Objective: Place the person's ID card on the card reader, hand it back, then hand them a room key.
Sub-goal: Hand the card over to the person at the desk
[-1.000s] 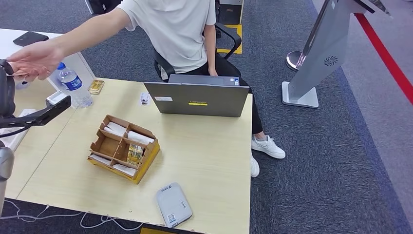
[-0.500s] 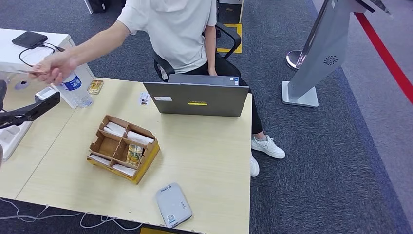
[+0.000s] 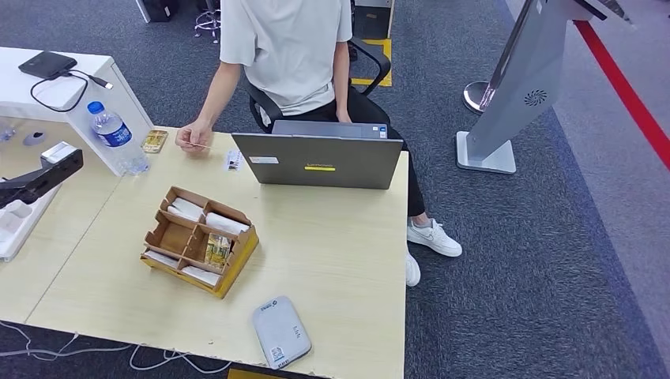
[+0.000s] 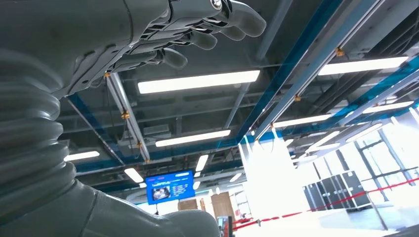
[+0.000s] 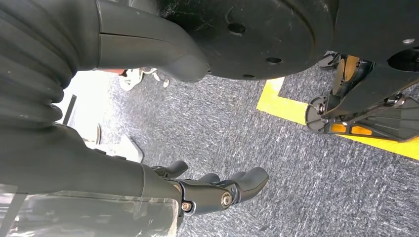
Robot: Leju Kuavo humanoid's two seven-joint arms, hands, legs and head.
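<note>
One ID card (image 3: 202, 147) is pinched in the person's hand (image 3: 190, 138), above the table (image 3: 340, 245) beside one laptop (image 3: 319, 160). You see one card reader (image 3: 282, 332) at the near table edge, and one cardboard organizer (image 3: 199, 239) holding several white key cards. Left hand (image 4: 163, 34): raised toward the ceiling, fingers loosely apart, holding nothing. Right hand (image 5: 217, 190): hanging over carpet, fingers apart, holding nothing. One water bottle (image 3: 117, 138) stands nearby.

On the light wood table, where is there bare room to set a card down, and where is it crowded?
Free: the wide stretch of table between the laptop, the cardboard organizer and the right edge, above the card reader. Crowded: the far left corner, with the water bottle, a small tin and the person's hand.
</note>
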